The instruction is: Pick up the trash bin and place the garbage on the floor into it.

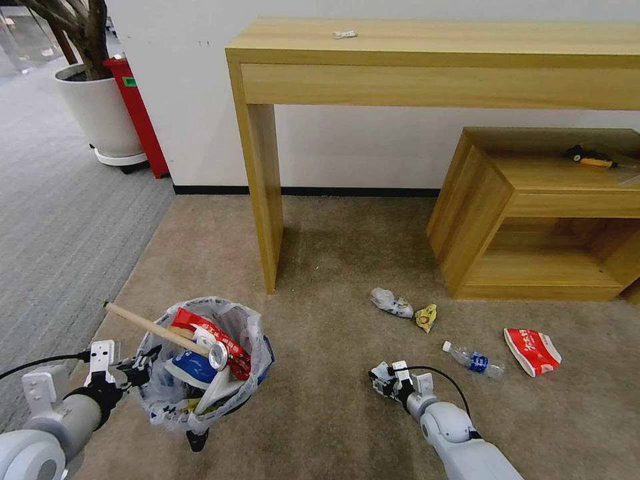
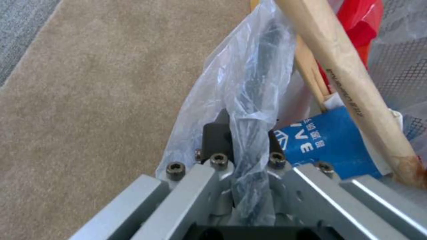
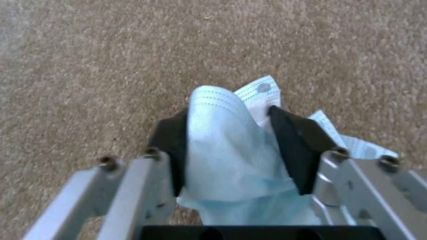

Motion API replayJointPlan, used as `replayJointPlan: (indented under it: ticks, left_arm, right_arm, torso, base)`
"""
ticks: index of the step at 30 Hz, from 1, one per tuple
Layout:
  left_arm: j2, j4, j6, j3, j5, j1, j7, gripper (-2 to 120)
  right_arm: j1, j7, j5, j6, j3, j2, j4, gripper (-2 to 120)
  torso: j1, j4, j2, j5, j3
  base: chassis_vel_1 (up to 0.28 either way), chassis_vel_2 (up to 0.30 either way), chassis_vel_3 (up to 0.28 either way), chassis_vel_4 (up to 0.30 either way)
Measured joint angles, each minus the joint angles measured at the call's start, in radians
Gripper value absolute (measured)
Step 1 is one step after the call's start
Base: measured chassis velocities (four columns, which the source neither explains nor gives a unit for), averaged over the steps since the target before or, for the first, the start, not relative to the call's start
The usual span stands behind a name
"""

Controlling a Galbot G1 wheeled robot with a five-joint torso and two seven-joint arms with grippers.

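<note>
Beige short-pile carpet, the floor (image 1: pixel 333 413), spreads flat and matte beneath a pale wooden console table (image 1: pixel 427 60) and a lower wooden shelf unit (image 1: pixel 533 220) against the white wall. On the robot's left, the trash bin (image 1: pixel 200 363) is held off the carpet: a small round black bin lined with a crinkled, glossy translucent bag, already crowded with a smooth wooden stick (image 1: pixel 157 329) poking out over the rim, a red wrapper (image 1: pixel 210 331) and a blue-and-white paper cup (image 1: pixel 190 367). The left gripper (image 1: pixel 137 370) has its dark jaws pinched on the bin's rim, bag film bunched between them. I judge the job well along but unfinished. Still lying on the carpet near the shelf unit are a puffy red-and-white packet (image 1: pixel 532 351), a clear ribbed plastic bottle (image 1: pixel 475 361) with a blue label, a crumpled whitish wad (image 1: pixel 391 303) and a small yellow scrap (image 1: pixel 426 317). Low over the carpet, well apart from the bin, the right gripper (image 1: pixel 385 380) has its black jaws closing on a soft, pleated pale-blue face mask (image 3: pixel 227 153), which droops limp between them.
</note>
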Motion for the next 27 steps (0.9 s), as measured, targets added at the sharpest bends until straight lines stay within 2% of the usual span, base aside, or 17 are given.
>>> replayJointPlan:
  ticks: [2, 6, 9, 10, 11, 17, 19, 21, 24, 25, 27]
  left_arm:
    - [0.002, -0.001, 0.000, 0.001, 0.000, 0.002, 0.000, 0]
    - [0.007, -0.004, 0.000, 0.002, -0.005, 0.004, -0.004, 0]
    - [0.019, -0.007, 0.000, 0.006, -0.019, 0.002, -0.013, 0]
    - [0.019, -0.007, 0.000, 0.006, -0.019, 0.002, -0.013, 0]
    - [0.023, -0.007, 0.000, 0.007, -0.023, -0.001, -0.016, 0]
    - [0.036, -0.006, 0.000, 0.018, -0.032, -0.013, -0.027, 0]
    - [0.045, -0.005, 0.000, 0.031, -0.036, -0.022, -0.036, 0]
    - [0.048, -0.005, 0.000, 0.036, -0.038, -0.026, -0.039, 0]
    - [0.066, 0.008, 0.000, 0.062, -0.044, -0.046, -0.051, 0]
    - [0.066, 0.008, 0.000, 0.062, -0.044, -0.046, -0.051, 0]
    - [0.080, 0.023, 0.000, 0.080, -0.044, -0.060, -0.059, 0]
  right_arm:
    - [-0.002, 0.007, 0.007, 0.014, -0.002, 0.000, -0.005, 30]
    - [-0.007, 0.019, 0.024, 0.025, -0.003, 0.000, 0.001, 21]
    - [-0.021, 0.024, 0.035, 0.035, 0.010, -0.008, 0.047, 6]
    - [-0.021, 0.024, 0.035, 0.035, 0.010, -0.008, 0.047, 6]
    - [-0.029, 0.024, 0.035, 0.035, 0.020, -0.012, 0.079, 1]
    - [-0.058, 0.000, 0.033, 0.015, 0.078, -0.020, 0.207, 0]
    - [-0.063, -0.018, 0.046, 0.001, 0.096, -0.045, 0.307, 0]
    - [-0.063, -0.023, 0.049, -0.004, 0.099, -0.054, 0.335, 0]
    - [-0.034, -0.058, 0.118, -0.058, 0.077, -0.147, 0.552, 0]
    - [-0.034, -0.058, 0.118, -0.058, 0.077, -0.147, 0.552, 0]
    - [0.013, -0.079, 0.170, -0.095, 0.016, -0.210, 0.667, 0]
  torso:
    - [0.000, 0.0000, 0.000, 0.0000, 0.000]
    - [0.000, 0.0002, 0.000, 0.0003, 0.000]
    - [0.000, 0.0003, 0.000, 0.0004, 0.000]
    - [0.000, 0.0003, 0.000, 0.0004, 0.000]
    - [0.000, 0.0002, 0.000, 0.0003, 0.000]
    - [0.000, 0.0001, 0.000, 0.0004, 0.000]
    - [0.000, 0.0001, 0.000, 0.0001, 0.000]
    - [0.000, 0.0002, 0.000, 0.0003, 0.000]
    - [0.000, 0.0001, 0.000, -0.0002, 0.000]
    - [0.000, 0.0001, 0.000, -0.0002, 0.000]
    - [0.000, 0.0002, 0.000, 0.0000, 0.000]
  base:
    - [0.000, 0.000, 0.000, 0.000]
    - [0.000, 0.000, 0.000, 0.000]
    - [0.000, 0.000, 0.000, 0.000]
    - [0.000, 0.000, 0.000, 0.000]
    - [0.000, 0.000, 0.000, 0.000]
    - [0.000, 0.000, 0.000, 0.000]
    - [0.000, 0.000, 0.000, 0.000]
    - [0.000, 0.000, 0.000, 0.000]
    - [0.000, 0.000, 0.000, 0.000]
    - [0.000, 0.000, 0.000, 0.000]
    - [0.000, 0.000, 0.000, 0.000]
